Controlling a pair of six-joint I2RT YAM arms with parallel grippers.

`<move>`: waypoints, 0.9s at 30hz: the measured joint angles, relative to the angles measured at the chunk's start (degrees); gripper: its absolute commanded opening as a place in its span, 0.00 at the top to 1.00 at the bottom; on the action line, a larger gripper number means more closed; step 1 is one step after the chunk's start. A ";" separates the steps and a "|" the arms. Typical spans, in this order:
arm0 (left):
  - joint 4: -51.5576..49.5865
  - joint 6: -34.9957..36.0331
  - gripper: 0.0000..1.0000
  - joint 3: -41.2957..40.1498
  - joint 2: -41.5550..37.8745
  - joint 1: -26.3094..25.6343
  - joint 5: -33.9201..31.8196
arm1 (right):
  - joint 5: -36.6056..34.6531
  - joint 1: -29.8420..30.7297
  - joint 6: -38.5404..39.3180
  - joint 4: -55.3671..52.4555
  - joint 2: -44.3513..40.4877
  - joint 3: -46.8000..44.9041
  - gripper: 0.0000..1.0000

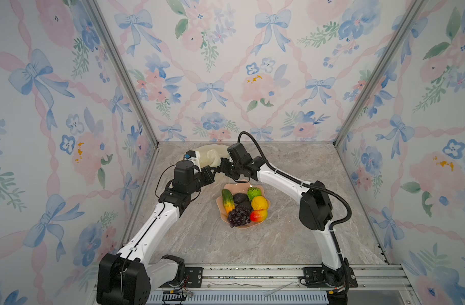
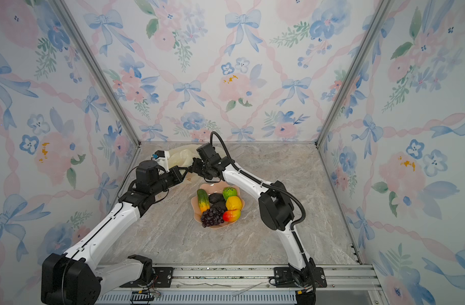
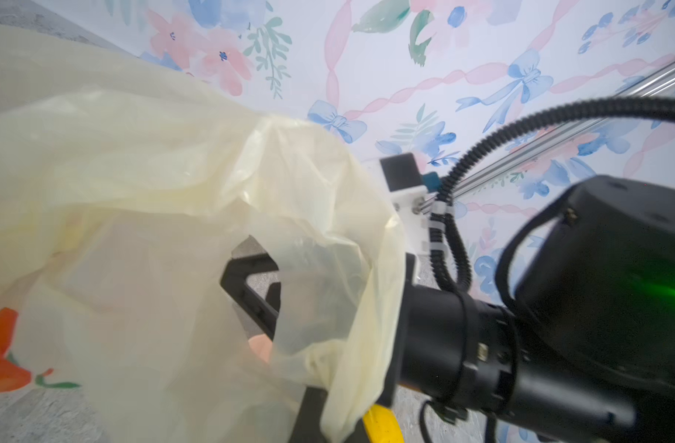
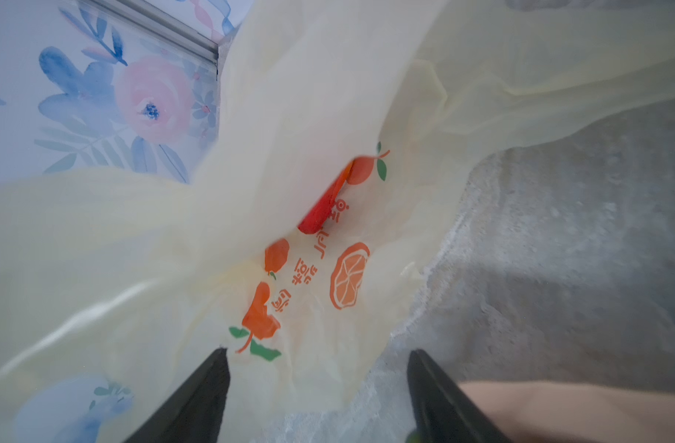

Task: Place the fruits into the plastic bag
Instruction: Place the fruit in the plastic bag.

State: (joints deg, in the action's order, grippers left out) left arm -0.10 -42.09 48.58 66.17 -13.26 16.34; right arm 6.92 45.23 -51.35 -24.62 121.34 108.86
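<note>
- Nearest the arms' bases, the marble table [image 1: 278,237] runs bare up to the pink bowl [image 1: 248,226], which sits mid-table.
- Most of the fruit waits in that bowl. The grape bunch [image 1: 238,216] and a mango [image 1: 259,215] lie at the near rim. Behind them are the cucumber [image 1: 228,201], the lemon [image 1: 259,202] and two avocados [image 1: 239,198], with the bumpy green ball [image 1: 254,192] farthest back.
- Just past the bowl's far rim the two grippers meet, almost tip to tip.
- The left gripper [image 1: 213,173] is closed tight. It appears to pinch the rim of the plastic bag [image 1: 210,155], and in the left wrist view the film rises from it.
- The right gripper [image 4: 317,356] has its jaws spread wide and carries nothing, with printed film lying just ahead of them.
- The bag lies beyond both grippers, near the back wall on the left arm's side, with its mouth turned toward the bowl.
- A red-orange shape [image 4: 326,203] shows in a fold of the bag. It is probably a fruit already inside, though it could be print.
- The step in hand looks like feeding the bag. To do it well, the left pinch should hold the rim high and steady. The right gripper should back out along its own line so the fingers do not snag the thin film. Taking the far fruits first would leave the shortest carry.
</note>
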 measured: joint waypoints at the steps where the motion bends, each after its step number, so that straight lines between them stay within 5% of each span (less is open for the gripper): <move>1: 0.00 0.00 1.00 -0.02 0.02 0.35 -0.04 | -0.39 0.17 0.94 -0.57 -2.43 -2.51 0.22; 13: -0.42 -0.59 1.00 -0.31 2.71 0.96 -3.30 | -5.86 2.36 12.35 -0.94 -38.29 -30.45 0.18; 27: -2.64 -2.08 1.00 -0.35 5.79 0.96 -4.50 | -10.49 2.82 14.49 -3.54 -60.92 -47.98 0.02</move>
State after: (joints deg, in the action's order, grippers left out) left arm -2.74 -44.16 48.23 71.96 -12.29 11.84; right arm -3.57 48.05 -36.86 -28.16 60.42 60.88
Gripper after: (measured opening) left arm 0.050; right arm 0.923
